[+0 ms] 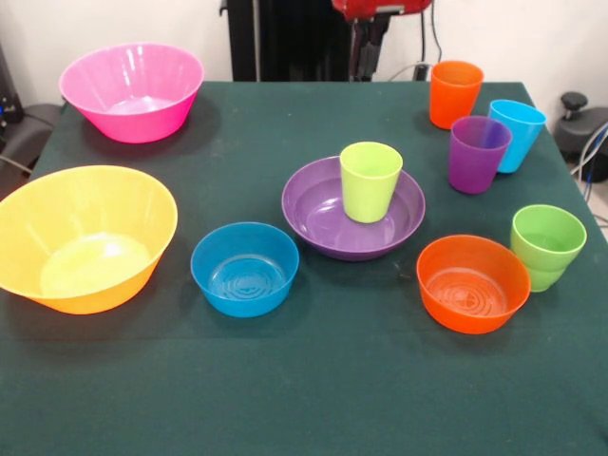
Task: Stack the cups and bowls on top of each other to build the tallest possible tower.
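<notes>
The wide shallow purple bowl sits mid-table with the lime-yellow cup standing upright inside it. The small blue bowl rests on the table to its left, apart from it. The small orange bowl is at the right front, with the green cup beside it. The purple cup, light blue cup and orange cup stand at the far right. The big pink bowl is far left, the big yellow-orange bowl near left. The gripper's red housing shows at the top edge; its dark fingers are in view just below.
The dark green tablecloth covers the table. The black pedestal stands behind the far edge. Cables and dark equipment lie off the table's right side.
</notes>
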Controlling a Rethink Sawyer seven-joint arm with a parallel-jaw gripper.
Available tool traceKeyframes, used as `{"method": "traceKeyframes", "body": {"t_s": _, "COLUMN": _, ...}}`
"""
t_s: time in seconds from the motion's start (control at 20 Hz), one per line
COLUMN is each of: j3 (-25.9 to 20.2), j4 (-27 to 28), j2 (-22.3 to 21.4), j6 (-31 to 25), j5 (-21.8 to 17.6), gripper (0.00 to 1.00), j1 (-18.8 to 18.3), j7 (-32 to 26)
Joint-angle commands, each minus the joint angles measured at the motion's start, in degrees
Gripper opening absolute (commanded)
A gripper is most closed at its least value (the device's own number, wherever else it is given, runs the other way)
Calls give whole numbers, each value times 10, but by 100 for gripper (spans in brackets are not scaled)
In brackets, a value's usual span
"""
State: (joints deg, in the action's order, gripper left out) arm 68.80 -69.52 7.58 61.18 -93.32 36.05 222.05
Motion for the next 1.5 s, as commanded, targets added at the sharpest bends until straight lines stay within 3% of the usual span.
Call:
{"method": "traceKeyframes", "body": {"t_s": 0.05, "j3": -52, "j4": 18, "j2": 9, "j6": -7, "j5": 15, "gripper": 0, "j1": -18, "j7": 122}}
{"method": "traceKeyframes", "body": {"t_s": 0.3, "j3": -49, "j4": 27, "j2": 15, "j6": -16, "j5": 15, "gripper": 0, "j1": -22, "j7": 96}}
{"method": "traceKeyframes", "body": {"t_s": 0.35, "j3": -49, "j4": 28, "j2": 15, "j6": -15, "j5": 16, "gripper": 100, "j1": -23, "j7": 92}}
{"method": "traceKeyframes", "body": {"t_s": 1.05, "j3": -63, "j4": 29, "j2": 5, "j6": -20, "j5": 24, "gripper": 100, "j1": -34, "j7": 56}}
{"method": "traceKeyframes", "body": {"t_s": 1.5, "j3": -83, "j4": 38, "j2": 26, "j6": -55, "j5": 39, "gripper": 100, "j1": -47, "j7": 11}}
